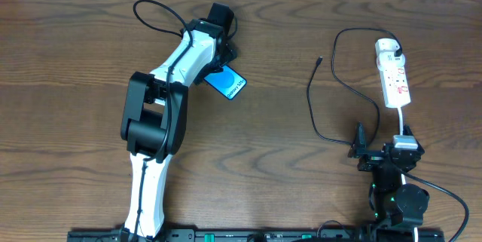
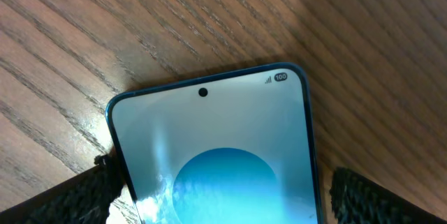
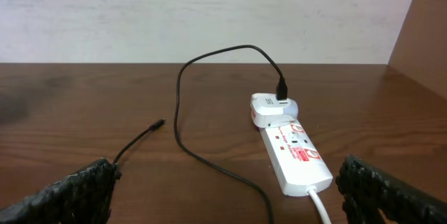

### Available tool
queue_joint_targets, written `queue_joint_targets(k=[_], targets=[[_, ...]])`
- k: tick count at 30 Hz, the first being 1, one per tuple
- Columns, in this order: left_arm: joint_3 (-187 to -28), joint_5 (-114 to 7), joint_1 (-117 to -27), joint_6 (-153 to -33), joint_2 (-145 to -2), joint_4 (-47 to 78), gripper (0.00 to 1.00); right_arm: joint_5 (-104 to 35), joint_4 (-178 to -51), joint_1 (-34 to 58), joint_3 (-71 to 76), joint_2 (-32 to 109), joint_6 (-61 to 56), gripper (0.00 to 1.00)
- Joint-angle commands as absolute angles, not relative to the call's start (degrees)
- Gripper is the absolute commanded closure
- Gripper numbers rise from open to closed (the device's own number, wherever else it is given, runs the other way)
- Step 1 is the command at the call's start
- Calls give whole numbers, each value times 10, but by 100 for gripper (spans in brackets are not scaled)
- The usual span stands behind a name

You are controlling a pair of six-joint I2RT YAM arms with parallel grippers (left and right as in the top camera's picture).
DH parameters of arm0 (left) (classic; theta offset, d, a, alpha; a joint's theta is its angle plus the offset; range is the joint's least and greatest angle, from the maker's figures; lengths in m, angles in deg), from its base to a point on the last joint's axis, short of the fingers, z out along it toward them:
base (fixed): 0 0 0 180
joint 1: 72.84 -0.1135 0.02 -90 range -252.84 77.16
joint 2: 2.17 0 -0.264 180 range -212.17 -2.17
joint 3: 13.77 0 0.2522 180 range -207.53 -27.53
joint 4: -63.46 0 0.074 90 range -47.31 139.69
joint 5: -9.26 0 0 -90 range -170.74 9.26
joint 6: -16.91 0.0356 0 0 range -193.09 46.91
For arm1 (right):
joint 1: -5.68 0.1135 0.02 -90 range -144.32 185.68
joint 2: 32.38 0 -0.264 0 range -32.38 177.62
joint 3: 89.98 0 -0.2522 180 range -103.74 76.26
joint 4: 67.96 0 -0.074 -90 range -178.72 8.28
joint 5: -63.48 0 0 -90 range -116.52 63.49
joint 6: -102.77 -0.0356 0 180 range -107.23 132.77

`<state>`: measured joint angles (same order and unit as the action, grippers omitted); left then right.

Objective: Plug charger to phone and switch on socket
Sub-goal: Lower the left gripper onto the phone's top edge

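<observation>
Left claw point(image 2: 223, 197), phone point(image 2: 209, 130) between (bottom cropped)

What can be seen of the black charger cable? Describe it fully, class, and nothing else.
The charger is a long, thin black cable, rubbery-looking. One end is plugged into a white adapter at the far end of the power strip. From there it arches up, then lies slack in curves on the wooden table. Its small plug tip rests free on the wood, unconnected. A stretch runs toward the open right tool; contact there cannot be told.
</observation>
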<state>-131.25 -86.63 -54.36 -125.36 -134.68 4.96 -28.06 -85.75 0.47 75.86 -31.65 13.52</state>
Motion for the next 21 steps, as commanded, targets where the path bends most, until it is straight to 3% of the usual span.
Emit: queue_joint_targets(k=[1, 21], targets=[[-1307, -846, -545, -1257, -1349, 48, 2, -282, -859, 9, 759, -318, 141, 1], [-1307, -822, -531, -1281, -1349, 5, 2, -282, -859, 9, 759, -318, 141, 1]])
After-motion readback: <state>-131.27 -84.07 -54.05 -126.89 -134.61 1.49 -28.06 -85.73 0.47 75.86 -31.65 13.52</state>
